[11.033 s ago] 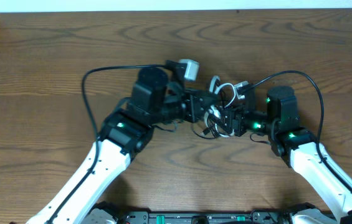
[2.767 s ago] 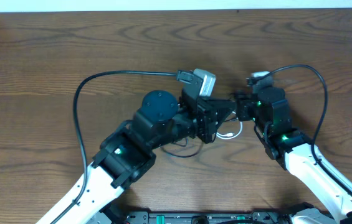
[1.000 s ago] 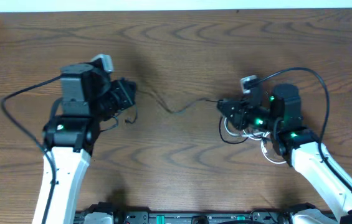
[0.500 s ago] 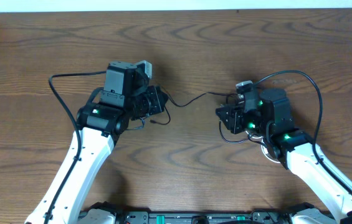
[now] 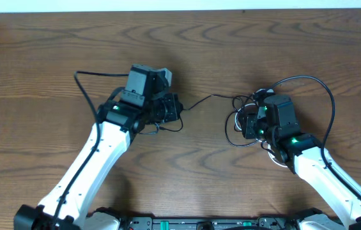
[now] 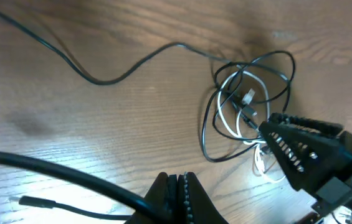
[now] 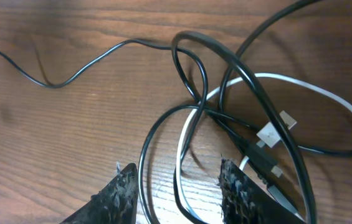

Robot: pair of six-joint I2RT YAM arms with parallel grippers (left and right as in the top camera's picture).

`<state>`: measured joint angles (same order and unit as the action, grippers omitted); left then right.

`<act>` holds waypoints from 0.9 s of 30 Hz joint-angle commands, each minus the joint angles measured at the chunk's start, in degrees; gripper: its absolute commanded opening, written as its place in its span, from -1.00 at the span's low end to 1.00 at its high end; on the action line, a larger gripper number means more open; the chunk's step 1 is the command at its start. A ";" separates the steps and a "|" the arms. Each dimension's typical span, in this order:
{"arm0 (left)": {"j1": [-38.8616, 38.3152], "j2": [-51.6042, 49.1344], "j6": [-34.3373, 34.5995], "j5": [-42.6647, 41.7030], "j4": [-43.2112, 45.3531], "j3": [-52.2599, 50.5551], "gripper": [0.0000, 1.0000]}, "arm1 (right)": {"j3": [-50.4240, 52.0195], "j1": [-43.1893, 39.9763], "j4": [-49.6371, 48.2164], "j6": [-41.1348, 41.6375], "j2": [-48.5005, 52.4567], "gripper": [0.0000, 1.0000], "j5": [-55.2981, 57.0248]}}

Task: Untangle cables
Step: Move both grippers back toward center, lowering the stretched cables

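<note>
left claw (image 6: 174, 182) pinched shut on the thin black cord (image 6: 104, 79), which trails across the brown wooden bench (image 5: 186, 38) to a coil tangled with the thin white cord (image 7: 316, 89); right claw (image 7: 176, 167) spread open over that tangle

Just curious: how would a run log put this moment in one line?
left gripper: shut on black cord | right gripper: open over both cords | white cord: tangled

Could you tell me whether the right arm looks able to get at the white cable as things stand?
Probably yes: the right claw hangs open over the tangle, and a loop of the white cable lies between its fingers. The black cable crosses it there, so a pinch may catch both.
</note>
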<state>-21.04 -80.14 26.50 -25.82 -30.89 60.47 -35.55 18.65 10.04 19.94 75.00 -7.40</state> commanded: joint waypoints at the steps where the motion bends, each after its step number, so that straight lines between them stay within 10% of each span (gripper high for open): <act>1: -1.18 -2.34 -1.40 -0.52 0.07 1.27 -0.85 | -0.24 0.20 2.25 -0.26 0.02 -0.23 1.53; 27: -3.21 -5.75 -1.40 -0.26 0.04 0.94 -0.84 | -2.67 -1.31 -0.13 -6.95 0.00 -0.17 -0.79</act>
<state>-24.12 -85.67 25.67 -25.82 -30.85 60.47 -35.92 18.41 10.00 16.64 75.00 -8.12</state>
